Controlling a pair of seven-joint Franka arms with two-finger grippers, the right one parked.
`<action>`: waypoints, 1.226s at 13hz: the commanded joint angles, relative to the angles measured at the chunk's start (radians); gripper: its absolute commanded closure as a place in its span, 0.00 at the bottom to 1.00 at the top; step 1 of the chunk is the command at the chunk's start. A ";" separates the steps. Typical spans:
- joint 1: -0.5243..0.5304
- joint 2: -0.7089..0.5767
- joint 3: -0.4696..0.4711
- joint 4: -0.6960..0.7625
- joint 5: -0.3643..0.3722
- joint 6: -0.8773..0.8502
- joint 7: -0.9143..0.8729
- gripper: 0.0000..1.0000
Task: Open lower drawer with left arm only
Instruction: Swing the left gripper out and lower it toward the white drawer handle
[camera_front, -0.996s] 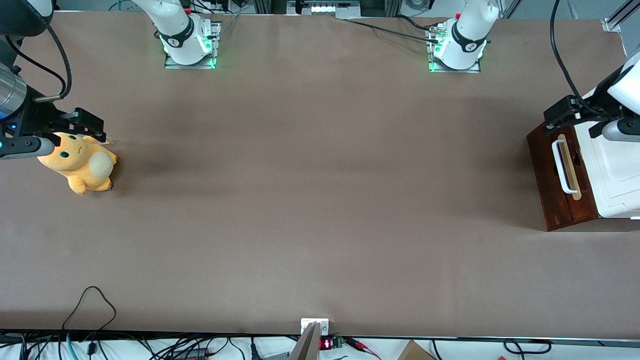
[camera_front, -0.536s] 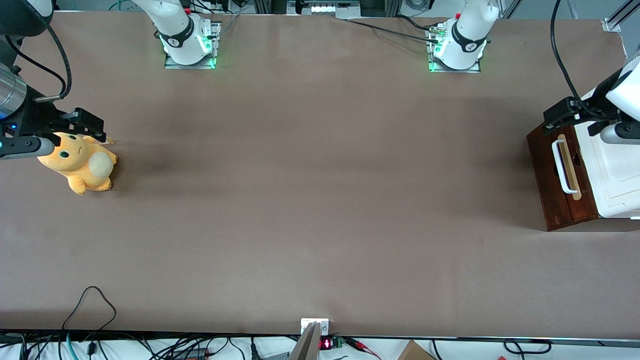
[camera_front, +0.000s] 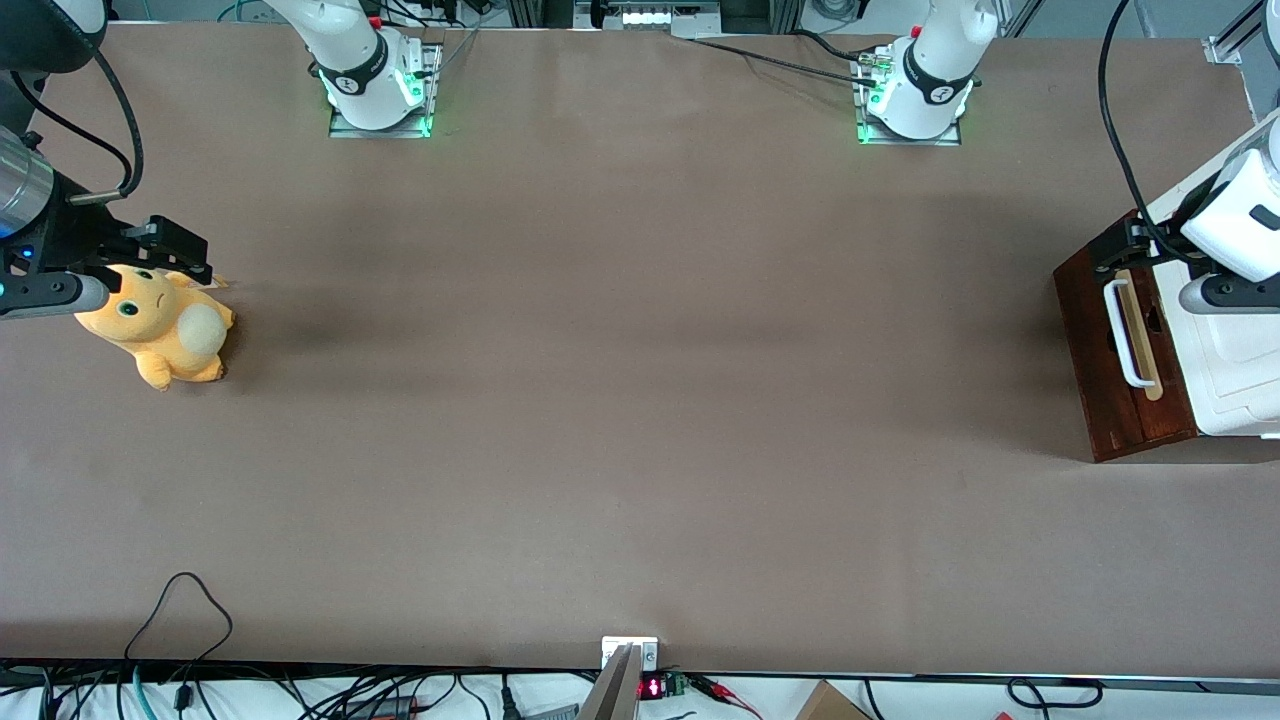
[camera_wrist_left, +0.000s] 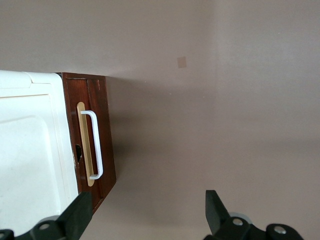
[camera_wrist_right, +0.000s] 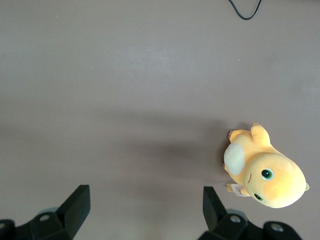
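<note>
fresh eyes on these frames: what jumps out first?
Probably the dark wooden drawer unit with its white handle, at the working arm's end of the table, with the left arm's gripper hanging open above it. Next, the orange plush toy lying alone toward the parked arm's end, with bare brown table between them.

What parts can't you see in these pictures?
- Inside the lower drawer: it is shut in both views.
- The white box: the front view's edge cuts it off.
- The left arm's hand, open above the table beside the drawer: the wrist view's edge cuts off its body.
</note>
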 joint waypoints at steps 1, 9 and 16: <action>-0.002 0.020 -0.003 0.014 0.029 -0.028 -0.010 0.00; -0.059 0.110 -0.023 -0.049 0.287 -0.051 -0.016 0.00; -0.125 0.208 -0.023 -0.216 0.660 -0.052 -0.094 0.00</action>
